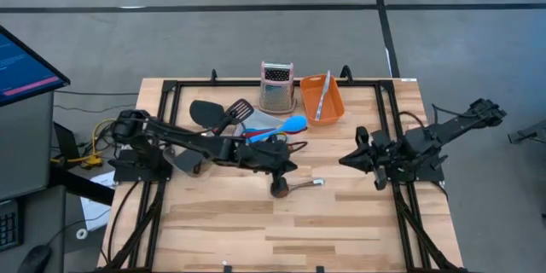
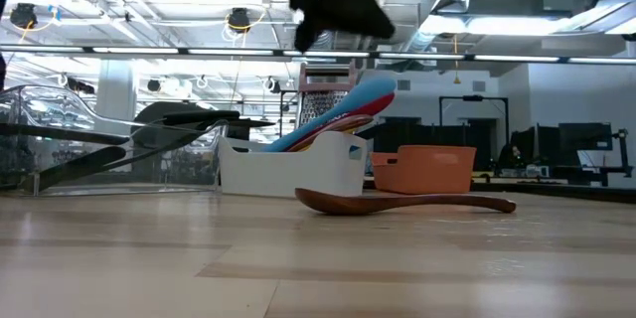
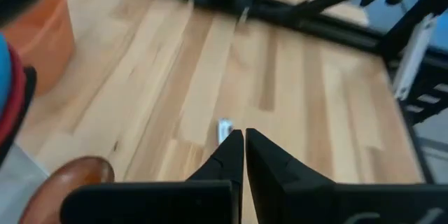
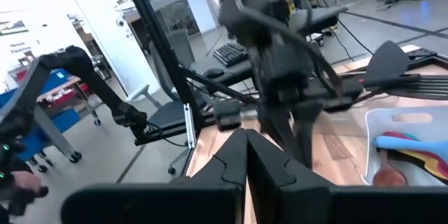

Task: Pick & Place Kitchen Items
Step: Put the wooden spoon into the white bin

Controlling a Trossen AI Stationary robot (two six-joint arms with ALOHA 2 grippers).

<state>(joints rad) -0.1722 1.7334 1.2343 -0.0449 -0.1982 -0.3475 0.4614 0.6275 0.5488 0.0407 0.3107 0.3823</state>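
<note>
Left hand (image 1: pixel 286 168) reaches toward mid-table with fingers together; right hand (image 1: pixel 345 160) waits closed at its side.

Overall: bright, even indoor light in all four views.
Source: ceiling strip lights (image 2: pixel 517 26), glaring white at upper right of the low view.
Shadows: soft and short; a dark patch under the left arm (image 1: pixel 205 147) at centre of the high view.
Table (image 1: pixel 358 213): evenly lit, no hot spots.
Low view: wooden spoon (image 2: pixel 402 202) sharp; near table surface soft; arm at top a black silhouette.
Left wrist view: background blurred, orange tub (image 3: pixel 42 31) at upper left smeared.
Right wrist view: motion blur on the far arm; background washed out at upper left.
</note>
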